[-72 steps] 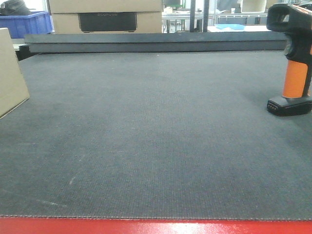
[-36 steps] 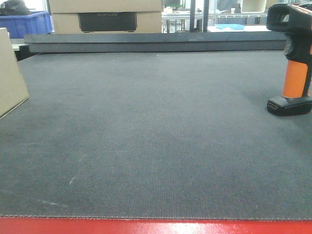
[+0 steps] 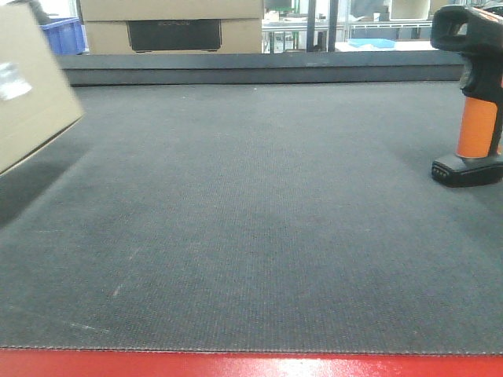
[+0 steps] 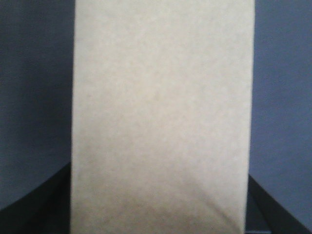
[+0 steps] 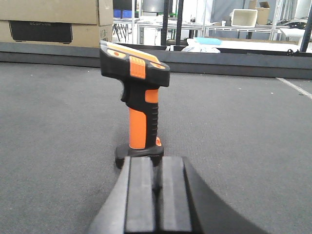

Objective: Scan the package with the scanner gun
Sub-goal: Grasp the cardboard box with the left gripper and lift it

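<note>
Over on the left edge of the front view, the package point(image 3: 31, 86) sits tilted, its lower edge up off the grey mat point(image 3: 251, 220) with a shadow underneath. It's pretty blurry, but you can make out a small white label point(image 3: 12, 80) on the face toward the camera. In the left wrist view its plain tan side fills the middle of the shot. The left gripper point(image 4: 158, 217) has it pinched, with the dark fingers point(image 4: 34, 209) showing at both bottom corners, tight against either side of the box.

Across the mat on the right, well apart from the package, the scanner gun point(image 3: 477, 94) stands upright on its black base, with the orange handle vertical and the black head on top. In the right wrist view the right gripper point(image 5: 156, 195) sits low, right in front of it. Its 2 pads point(image 5: 140, 195) are pressed together with just a thin slit between them, holding nothing. The gun's base is just past the fingertips, and I honestly can't tell from this angle if they touch.

At the back, behind the far rail, there's a bigger cardboard box point(image 3: 173, 27) with a dark rectangular cutout, and a blue bin point(image 3: 63, 35) next to it. A red strip point(image 3: 251, 365) runs along the near edge.
</note>
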`<action>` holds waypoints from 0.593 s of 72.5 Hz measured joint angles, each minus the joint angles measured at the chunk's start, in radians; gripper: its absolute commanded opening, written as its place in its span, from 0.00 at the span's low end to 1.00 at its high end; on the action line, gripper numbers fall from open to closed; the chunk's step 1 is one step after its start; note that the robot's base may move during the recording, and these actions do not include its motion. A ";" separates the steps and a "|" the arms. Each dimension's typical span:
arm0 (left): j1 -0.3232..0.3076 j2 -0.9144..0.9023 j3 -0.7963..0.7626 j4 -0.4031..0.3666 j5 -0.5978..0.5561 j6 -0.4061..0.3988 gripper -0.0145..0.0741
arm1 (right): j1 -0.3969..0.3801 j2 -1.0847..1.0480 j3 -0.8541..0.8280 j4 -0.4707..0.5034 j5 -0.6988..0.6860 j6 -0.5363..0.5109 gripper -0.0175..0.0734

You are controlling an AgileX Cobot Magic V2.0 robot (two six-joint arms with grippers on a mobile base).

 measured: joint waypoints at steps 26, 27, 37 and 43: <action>-0.349 -0.009 -0.001 0.014 -0.205 -0.283 0.04 | 0.000 0.000 0.000 0.000 0.000 0.000 0.01; -0.361 -0.008 -0.001 0.014 -0.217 -0.292 0.04 | 0.000 0.000 0.000 0.000 0.000 0.000 0.01; -0.462 0.030 -0.001 0.003 -0.282 -0.358 0.04 | 0.000 0.000 0.000 0.000 0.000 0.000 0.01; -0.501 0.060 0.001 -0.015 -0.292 -0.371 0.04 | 0.000 0.000 0.000 0.000 0.000 0.000 0.01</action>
